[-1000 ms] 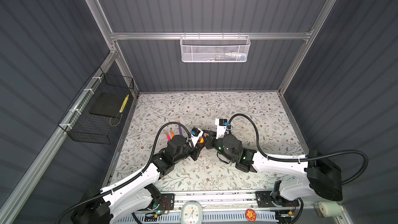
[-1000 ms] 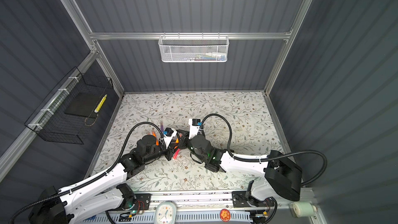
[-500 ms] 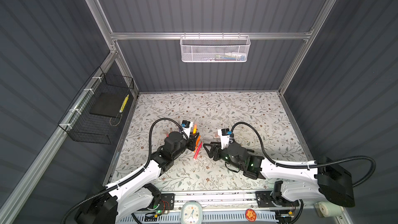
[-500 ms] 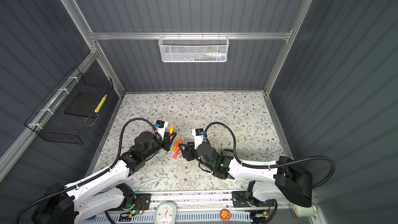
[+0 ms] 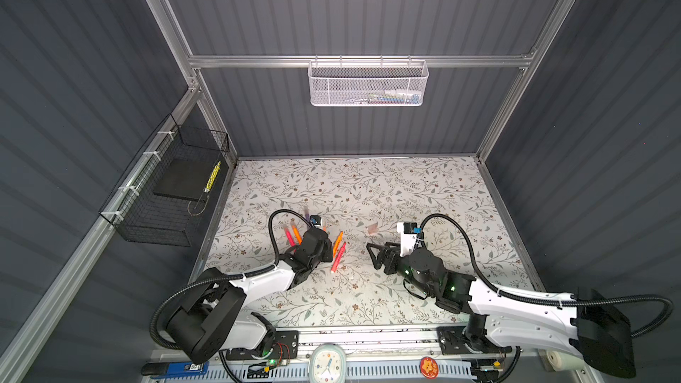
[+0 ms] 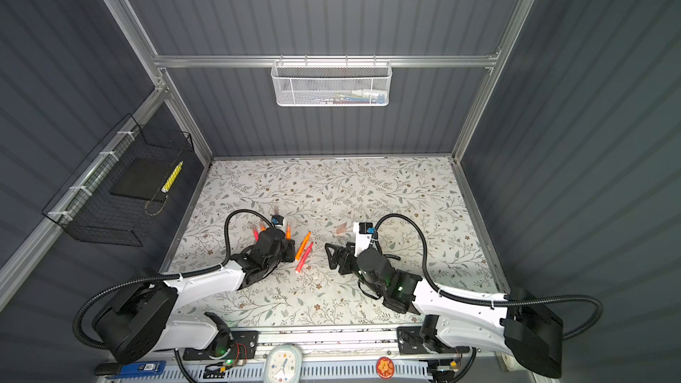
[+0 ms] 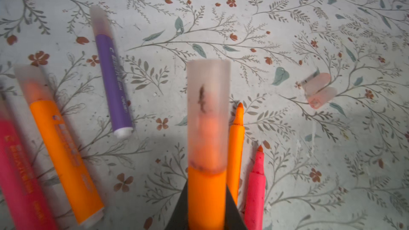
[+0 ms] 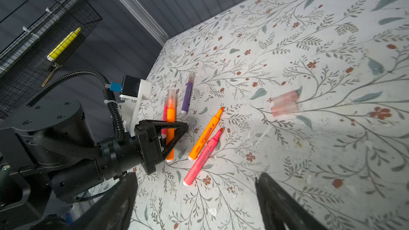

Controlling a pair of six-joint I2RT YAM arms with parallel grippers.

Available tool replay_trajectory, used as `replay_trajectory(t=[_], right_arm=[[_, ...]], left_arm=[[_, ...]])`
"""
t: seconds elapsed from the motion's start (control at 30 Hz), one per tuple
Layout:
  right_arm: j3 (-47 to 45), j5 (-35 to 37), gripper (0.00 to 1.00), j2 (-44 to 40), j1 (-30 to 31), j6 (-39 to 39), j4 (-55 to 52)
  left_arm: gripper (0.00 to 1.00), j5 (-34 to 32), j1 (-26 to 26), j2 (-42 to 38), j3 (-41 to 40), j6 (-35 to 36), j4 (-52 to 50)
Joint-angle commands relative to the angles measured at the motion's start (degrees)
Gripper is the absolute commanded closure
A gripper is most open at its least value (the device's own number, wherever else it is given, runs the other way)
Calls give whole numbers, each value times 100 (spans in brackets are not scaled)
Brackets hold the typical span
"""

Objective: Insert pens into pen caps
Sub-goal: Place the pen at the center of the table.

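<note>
My left gripper point(image 7: 207, 186) is shut on an orange pen point(image 7: 207, 198) that wears a translucent pen cap point(image 7: 207, 111); it hovers low over the mat point(image 5: 368, 193). Beside it lie two uncapped pens, orange point(image 8: 204, 134) and pink-red point(image 8: 202, 158). Three capped pens lie on its other side: purple point(image 7: 114, 80), orange point(image 7: 64, 147) and pink-red point(image 7: 17, 173). Two loose pen caps point(image 8: 284, 103) rest side by side farther back. My right gripper point(image 8: 197, 195) stands wide open and empty, right of the pens, seen in both top views point(image 5: 374, 257) point(image 6: 331, 256).
A black wire basket point(image 5: 166, 193) with a yellow marker hangs on the left wall. A white mesh basket point(image 5: 368, 82) hangs on the back wall. A small clock point(image 5: 327, 362) sits at the front rail. Tiny whitish bits point(image 8: 213, 211) dot the mat.
The two grippers, close together a second ago, have drawn apart. My right gripper has opened and pulled back to the right. The left keeps the capped orange pen and has shifted left.
</note>
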Motion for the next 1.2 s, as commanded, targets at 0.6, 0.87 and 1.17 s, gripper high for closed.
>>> replay_trajectory(t=[0.6,0.87,1.17], right_arm=[[-201,177,8,-269,-336,159,-335],[-266,235,8,-408,-389,188,-429],[-318,386,6,-662,-464,182,-607]], left_arm=[[100,-656,46,1306,805,-251,-741],[86,-739,49,1629,1016,-356,-1025],[60,-801,45,1108,1133,-219,-1382]])
